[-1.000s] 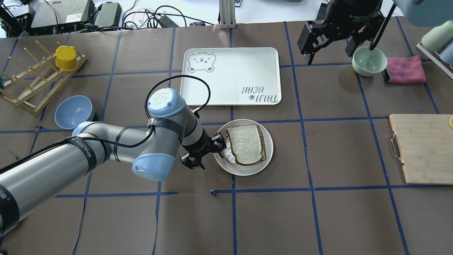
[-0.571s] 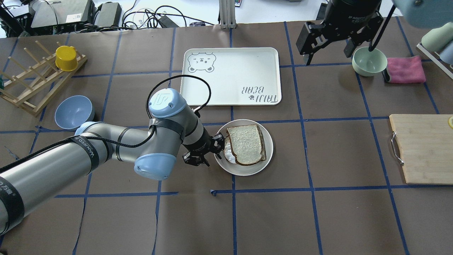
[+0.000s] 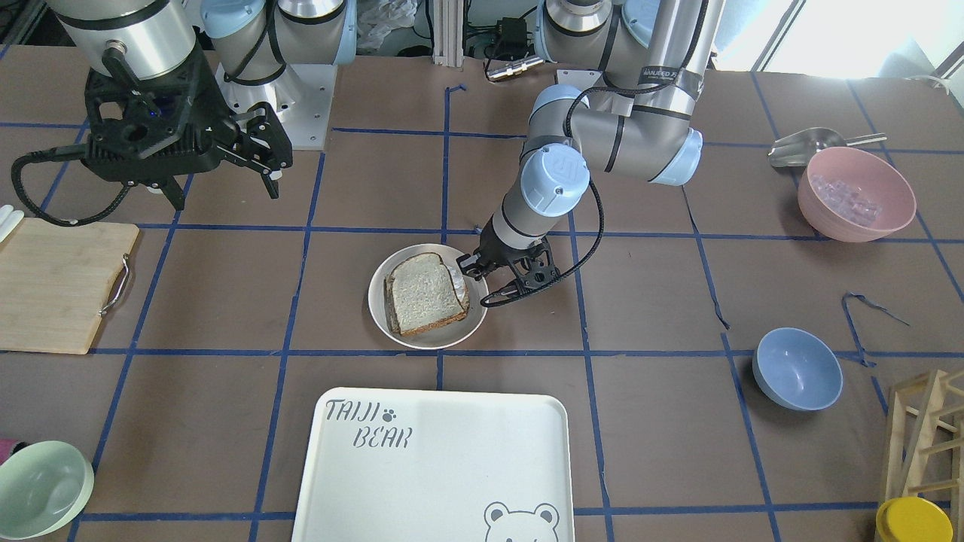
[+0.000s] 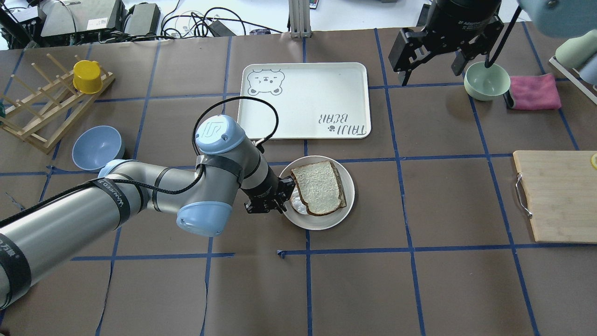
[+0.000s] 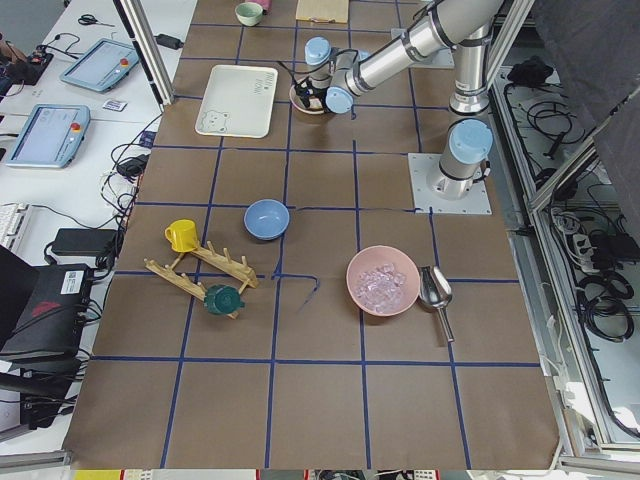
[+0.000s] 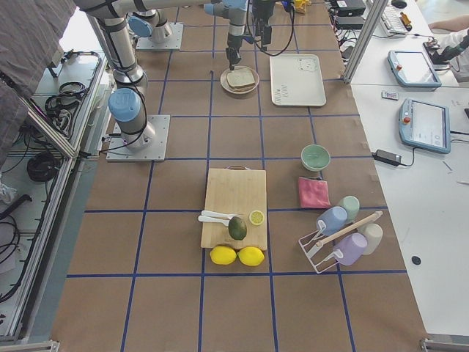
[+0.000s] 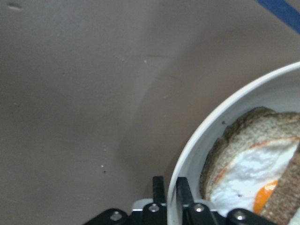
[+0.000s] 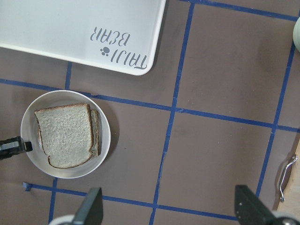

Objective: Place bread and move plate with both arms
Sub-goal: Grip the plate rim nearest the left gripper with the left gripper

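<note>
Table scene: my left arm (image 4: 140, 196) stretches to the plate (image 4: 322, 226), and my left gripper (image 3: 468, 269) is clamped on the plate's rim on my left side, one finger inside and one outside. The TAIJI BEAR tray (image 4: 303, 100) lies just beyond the plate, not touching it. My right gripper (image 3: 224, 188) hangs high, fingers wide apart, well off to the plate's far right. The bread (image 4: 317, 186) lies flat on the plate over an egg-topped slice (image 7: 248, 173).

Cream plate (image 4: 322, 223); bread (image 4: 318, 186) tan, prob. speckled.
</note>
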`<state>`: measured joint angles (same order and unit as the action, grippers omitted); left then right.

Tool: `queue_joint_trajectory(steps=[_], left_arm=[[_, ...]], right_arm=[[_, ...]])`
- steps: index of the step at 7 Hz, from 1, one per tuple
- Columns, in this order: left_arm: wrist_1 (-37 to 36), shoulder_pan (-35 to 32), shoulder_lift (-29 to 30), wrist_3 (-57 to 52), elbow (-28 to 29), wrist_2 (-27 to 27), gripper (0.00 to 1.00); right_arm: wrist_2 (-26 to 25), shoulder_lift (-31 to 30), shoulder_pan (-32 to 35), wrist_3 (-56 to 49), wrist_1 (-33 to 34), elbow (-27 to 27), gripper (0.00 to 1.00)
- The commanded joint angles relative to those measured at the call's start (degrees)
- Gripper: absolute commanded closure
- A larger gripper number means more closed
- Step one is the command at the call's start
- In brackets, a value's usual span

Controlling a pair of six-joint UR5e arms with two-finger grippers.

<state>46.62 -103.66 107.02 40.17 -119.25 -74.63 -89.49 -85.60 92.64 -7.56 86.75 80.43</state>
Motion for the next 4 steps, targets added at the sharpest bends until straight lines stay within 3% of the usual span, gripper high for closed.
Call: queue_joint_trajectory(steps=[1,4], left_arm=[[-0.91,0.65,-1.72,-0.44,0.59,0.09,1.0],[-0.74,2.92,-4.36,-0.62,5.5,3.7,1.0]], right_arm=[[0.02,-0.01,-0.09,0.0,0.0,-0.01,0.0],[0.02,-0.01,-0.17,-0.17,0.09,-0.01,0.0]])
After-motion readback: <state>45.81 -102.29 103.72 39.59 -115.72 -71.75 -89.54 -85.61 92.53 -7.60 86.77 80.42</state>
